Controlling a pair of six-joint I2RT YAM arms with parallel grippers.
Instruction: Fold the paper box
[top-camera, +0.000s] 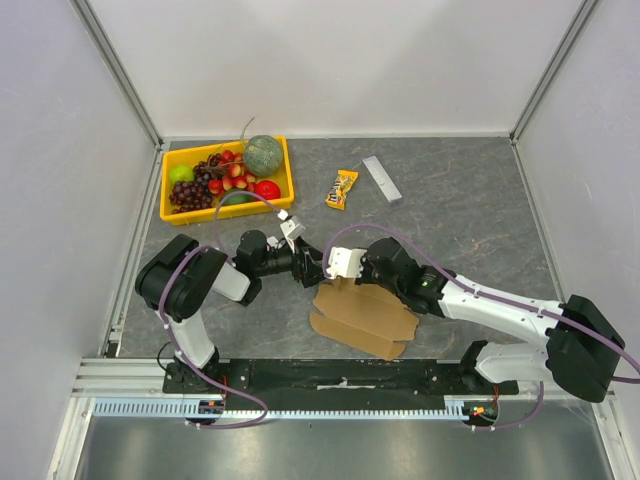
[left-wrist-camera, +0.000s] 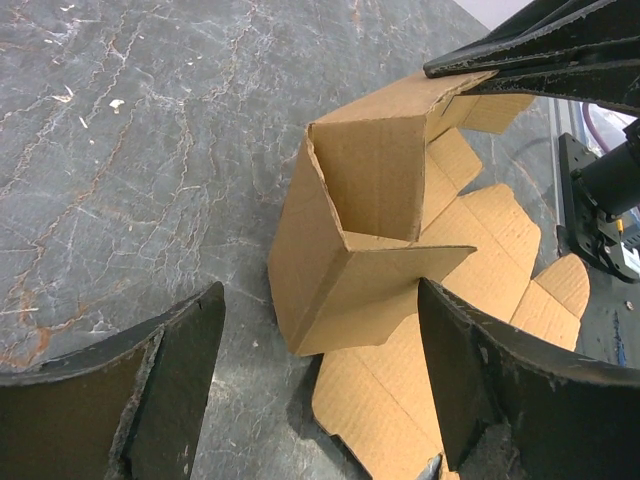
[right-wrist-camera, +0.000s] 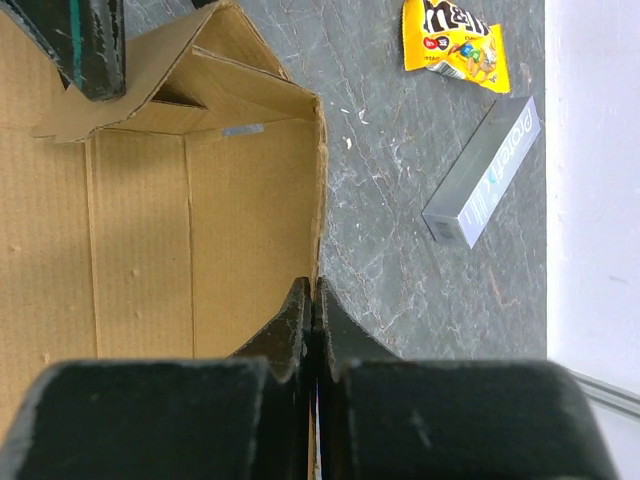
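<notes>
The box (top-camera: 362, 318) lies on the table (top-camera: 460, 220) in the lower middle of my top view, between the two arms. It is a brown cardboard sheet, mostly flat, with its upper left end folded up into a corner.

My left fingers (left-wrist-camera: 165, 400) stand wide apart and hold nothing. In the left wrist view the raised corner of the box (left-wrist-camera: 370, 230) sits just ahead of them, in the middle of the frame, with flat flaps spreading to the lower right.

My right fingers (right-wrist-camera: 300, 330) are pressed together at the bottom centre of the right wrist view, pinching the top edge of an upright wall of the box (right-wrist-camera: 200, 200). In the left wrist view they come in from the upper right and clamp that same raised cardboard.

In the upper left of the top view sits a yellow tray (top-camera: 166, 205) of fruit. To its right are a yellow candy bag (top-camera: 343, 189) and a grey bar (top-camera: 382, 179), close together and well apart from the box.
</notes>
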